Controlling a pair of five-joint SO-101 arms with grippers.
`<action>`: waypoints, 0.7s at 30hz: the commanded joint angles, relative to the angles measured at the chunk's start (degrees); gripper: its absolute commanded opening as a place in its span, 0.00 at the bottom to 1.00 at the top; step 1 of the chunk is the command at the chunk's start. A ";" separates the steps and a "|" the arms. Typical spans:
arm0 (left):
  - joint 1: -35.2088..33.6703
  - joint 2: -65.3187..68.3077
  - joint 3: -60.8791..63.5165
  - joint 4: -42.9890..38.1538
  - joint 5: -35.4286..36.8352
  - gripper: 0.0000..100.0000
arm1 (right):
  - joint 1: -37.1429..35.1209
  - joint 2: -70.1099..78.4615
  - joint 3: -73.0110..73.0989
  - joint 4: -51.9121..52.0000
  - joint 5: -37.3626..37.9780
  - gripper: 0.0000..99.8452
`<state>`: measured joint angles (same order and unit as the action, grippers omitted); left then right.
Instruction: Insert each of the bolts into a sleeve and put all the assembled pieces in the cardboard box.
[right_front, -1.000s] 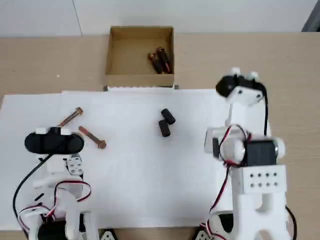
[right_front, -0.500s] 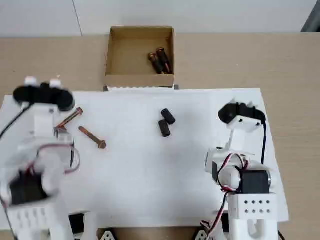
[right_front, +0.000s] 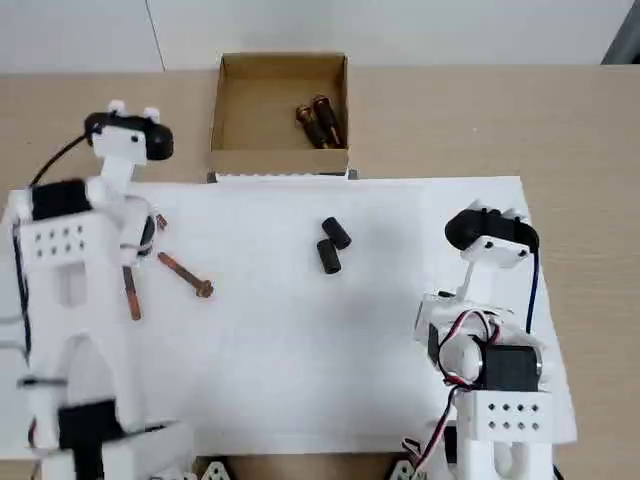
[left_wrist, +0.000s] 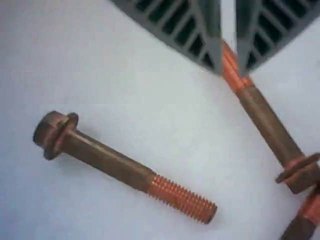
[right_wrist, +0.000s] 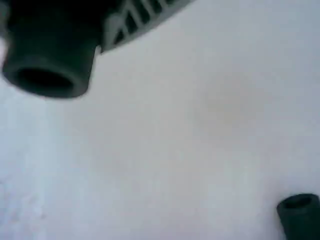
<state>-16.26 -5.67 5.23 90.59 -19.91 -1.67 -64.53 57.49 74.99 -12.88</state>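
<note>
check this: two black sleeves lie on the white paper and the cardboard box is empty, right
Not quite. The cardboard box is not empty: the high view shows two assembled pieces lying in its right part. The rest holds: two black sleeves lie on the white paper.

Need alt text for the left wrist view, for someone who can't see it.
The left gripper is above the threaded end of a copper bolt on white paper, head at the far end. A second bolt lies loose beside it, and the tip of a third bolt shows at the picture's edge.
</note>
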 joint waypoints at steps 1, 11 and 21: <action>-0.62 7.03 -9.01 0.53 -4.48 0.01 | 0.48 -0.40 0.53 -2.42 -0.18 0.00; -1.93 26.11 -27.03 8.09 -24.88 0.01 | 0.48 -0.66 4.22 -7.16 -0.18 0.00; -2.73 33.49 -36.00 8.18 -37.54 0.07 | 0.48 -0.66 4.22 -7.87 -0.26 0.00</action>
<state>-18.90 27.74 -27.91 97.89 -55.34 -1.67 -64.53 62.15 68.40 -12.88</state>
